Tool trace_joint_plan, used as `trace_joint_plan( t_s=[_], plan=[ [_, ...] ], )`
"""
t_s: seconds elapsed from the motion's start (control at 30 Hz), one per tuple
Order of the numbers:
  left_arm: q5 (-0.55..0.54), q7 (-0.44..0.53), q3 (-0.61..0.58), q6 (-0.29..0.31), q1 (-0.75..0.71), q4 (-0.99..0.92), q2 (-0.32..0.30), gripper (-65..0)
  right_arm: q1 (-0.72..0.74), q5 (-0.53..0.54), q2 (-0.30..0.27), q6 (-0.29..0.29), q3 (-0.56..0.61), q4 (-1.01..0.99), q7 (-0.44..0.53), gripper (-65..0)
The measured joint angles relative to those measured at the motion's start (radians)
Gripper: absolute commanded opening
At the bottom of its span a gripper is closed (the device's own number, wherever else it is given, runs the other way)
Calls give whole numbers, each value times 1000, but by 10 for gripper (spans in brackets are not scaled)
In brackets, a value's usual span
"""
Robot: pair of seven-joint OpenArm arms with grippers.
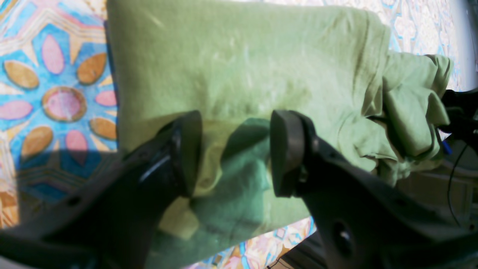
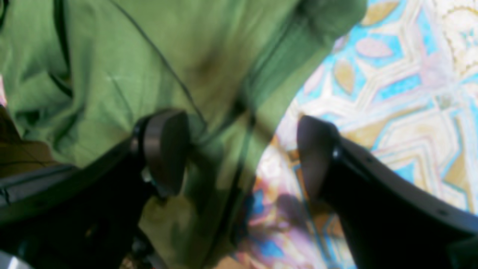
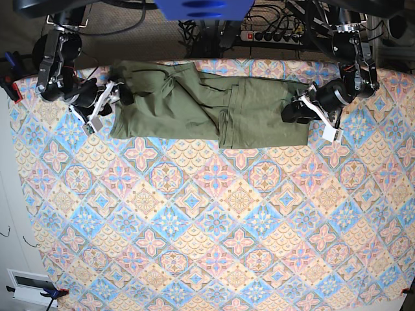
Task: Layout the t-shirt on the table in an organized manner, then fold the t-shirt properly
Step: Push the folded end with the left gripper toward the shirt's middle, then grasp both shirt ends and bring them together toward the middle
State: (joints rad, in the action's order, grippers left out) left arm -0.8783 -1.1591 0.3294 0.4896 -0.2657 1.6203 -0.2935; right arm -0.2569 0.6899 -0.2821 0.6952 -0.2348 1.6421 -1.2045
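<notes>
The olive-green t-shirt (image 3: 207, 103) lies folded into a long band along the far edge of the patterned table (image 3: 214, 227). My left gripper (image 3: 295, 110) is at the band's right end. In the left wrist view it (image 1: 235, 153) is partly open, its pads well above the smooth cloth (image 1: 242, 67), with nothing held. My right gripper (image 3: 120, 94) is at the band's left end, where the cloth is bunched. In the right wrist view it (image 2: 241, 157) is open, straddling the shirt's edge (image 2: 149, 67) where it meets the table (image 2: 403, 93).
A power strip and cables (image 3: 272, 35) lie behind the table's far edge. A blue part (image 3: 204, 8) hangs at the top centre. A white box (image 3: 29, 285) sits off the near left corner. The shirt's bunched far end (image 1: 410, 104) shows in the left wrist view.
</notes>
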Motion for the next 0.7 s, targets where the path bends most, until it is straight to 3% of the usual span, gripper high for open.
trace_joint_plan(
  t_s=[0.5, 0.6, 0.7],
  plan=[
    [-4, 0, 0, 0, 0, 0, 0, -373, 5, 45, 108, 3, 1, -57, 34, -210],
    [-4, 0, 0, 0, 0, 0, 0, -373, -1, 48, 110, 3, 7, -57, 40, -244],
    [-4, 0, 0, 0, 0, 0, 0, -373, -1, 48, 111, 4, 23, -58, 31, -368]
  ],
)
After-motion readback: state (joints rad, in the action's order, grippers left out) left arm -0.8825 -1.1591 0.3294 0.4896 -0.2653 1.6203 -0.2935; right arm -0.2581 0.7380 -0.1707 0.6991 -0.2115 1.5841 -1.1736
